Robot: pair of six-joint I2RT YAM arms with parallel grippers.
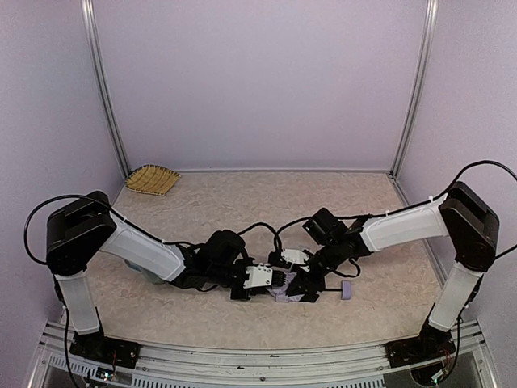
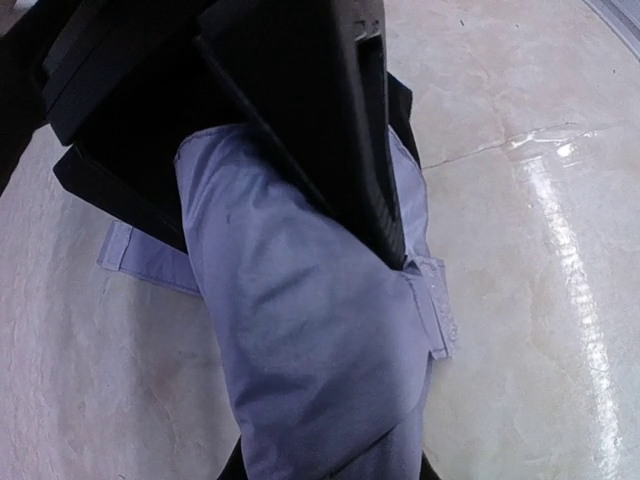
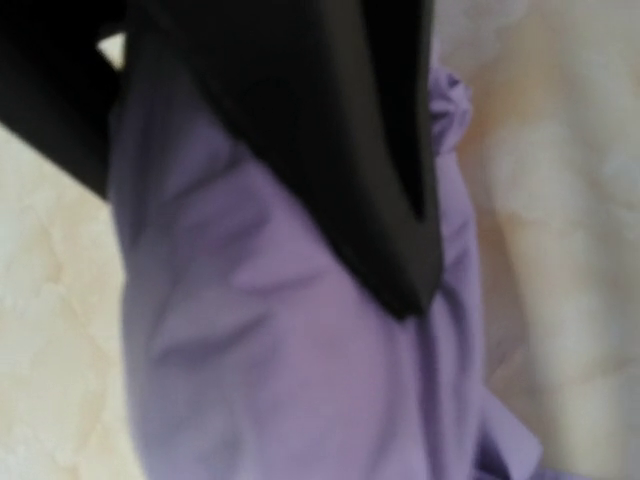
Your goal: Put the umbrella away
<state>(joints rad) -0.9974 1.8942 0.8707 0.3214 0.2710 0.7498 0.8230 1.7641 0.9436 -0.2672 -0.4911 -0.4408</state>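
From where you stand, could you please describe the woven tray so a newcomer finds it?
Start at the table and follow its far edge to the left corner, beside the metal post. The woven tray lies there, flat and straw-yellow, far from the lavender umbrella near the front.

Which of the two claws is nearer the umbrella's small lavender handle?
The right claw, at the umbrella fabric on the side nearest the handle; the left claw sits on the side away from it.
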